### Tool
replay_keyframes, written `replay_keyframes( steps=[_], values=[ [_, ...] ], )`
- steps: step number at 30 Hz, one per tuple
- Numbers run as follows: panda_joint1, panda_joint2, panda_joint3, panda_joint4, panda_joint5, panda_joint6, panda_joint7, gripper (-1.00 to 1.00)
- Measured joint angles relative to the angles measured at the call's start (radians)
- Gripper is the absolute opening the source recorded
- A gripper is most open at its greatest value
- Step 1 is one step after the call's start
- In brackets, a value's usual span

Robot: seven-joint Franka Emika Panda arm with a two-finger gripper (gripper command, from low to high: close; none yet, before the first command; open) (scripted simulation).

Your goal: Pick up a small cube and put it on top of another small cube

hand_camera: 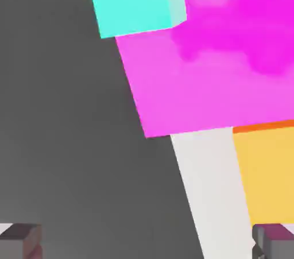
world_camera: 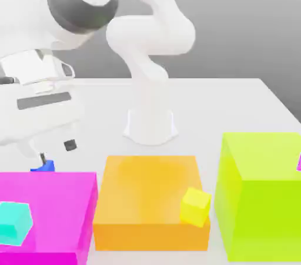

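Small cube [world_camera: 43,166] behind magenta block [world_camera: 47,211], not under claw [world_camera: 56,151].

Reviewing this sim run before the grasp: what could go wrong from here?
1. The blue small cube sits close behind the magenta block; the open fingers may clip that block on closing.
2. The blue cube is mostly hidden behind the magenta block's edge, so alignment may be off.
3. The cyan small cube on the magenta block is a tiny target; the stack may slip.
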Motion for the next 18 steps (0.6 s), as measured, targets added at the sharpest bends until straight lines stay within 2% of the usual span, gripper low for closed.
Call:
replay_keyframes(
  steps=[4,8,18],
  values=[
    [-0.057,0.076,-0.033,-0.053,0.005,0.096,0.253,0.0],
    [-0.09,0.119,-0.101,-0.117,-0.058,0.222,0.569,0.0],
    [-0.09,0.119,-0.101,-0.117,-0.058,0.222,0.569,0.0]
  ],
)
